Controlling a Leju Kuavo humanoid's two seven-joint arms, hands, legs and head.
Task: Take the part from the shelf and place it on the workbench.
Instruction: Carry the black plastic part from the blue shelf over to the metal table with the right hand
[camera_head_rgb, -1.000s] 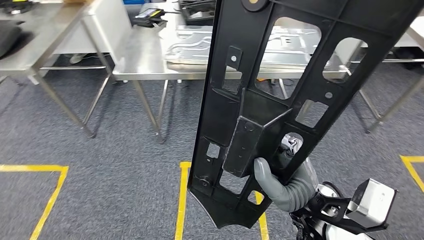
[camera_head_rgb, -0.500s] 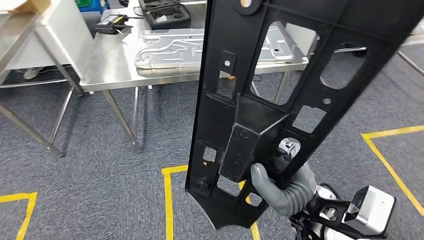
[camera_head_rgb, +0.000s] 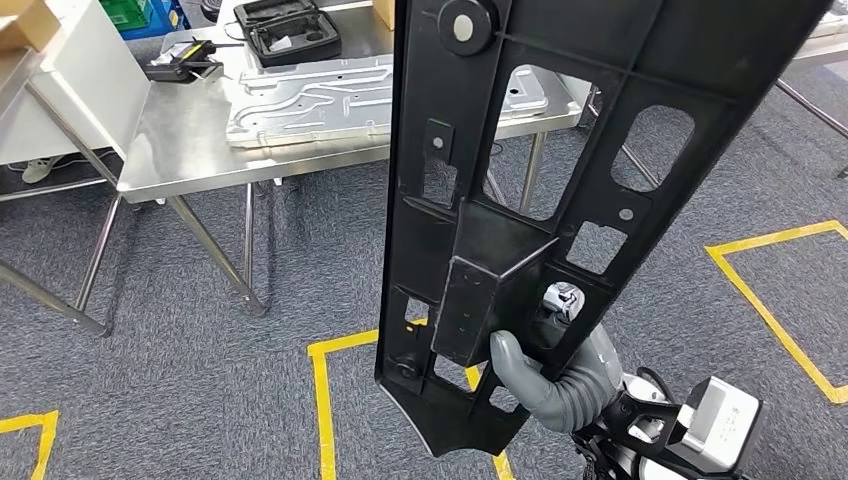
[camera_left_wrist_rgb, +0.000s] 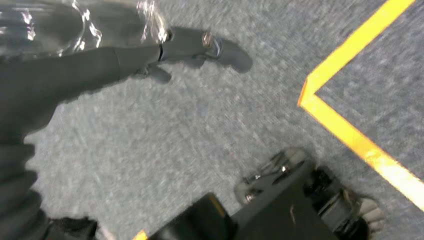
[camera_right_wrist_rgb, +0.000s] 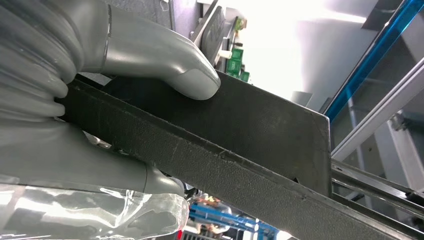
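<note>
The right hand (camera_head_rgb: 560, 375) grips the part (camera_head_rgb: 520, 220), a long black plastic panel with moulded ribs and several cut-out openings, near its lower end. The grey thumb presses on the panel's face beside a raised box-shaped block, and the other fingers are hidden behind the panel. The part stands nearly upright in front of the robot, leaning a little to the right at the top, well above the grey carpet (camera_head_rgb: 180, 390) with its yellow floor tape (camera_head_rgb: 322, 400). In the right wrist view the hand (camera_right_wrist_rgb: 75, 100) clamps the panel's dark edge (camera_right_wrist_rgb: 240, 150) between thumb and fingers.

Beyond the part stands the workbench (camera_head_rgb: 190, 150), a steel table on thin legs. On it lie a pressed silver metal sheet (camera_head_rgb: 300, 100), an open black case (camera_head_rgb: 290, 30) and a small black device (camera_head_rgb: 180, 65).

The left hand (camera_left_wrist_rgb: 190, 47) hangs over the carpet holding nothing, its fingers stretched out together, near a line of yellow tape (camera_left_wrist_rgb: 360, 145)
</note>
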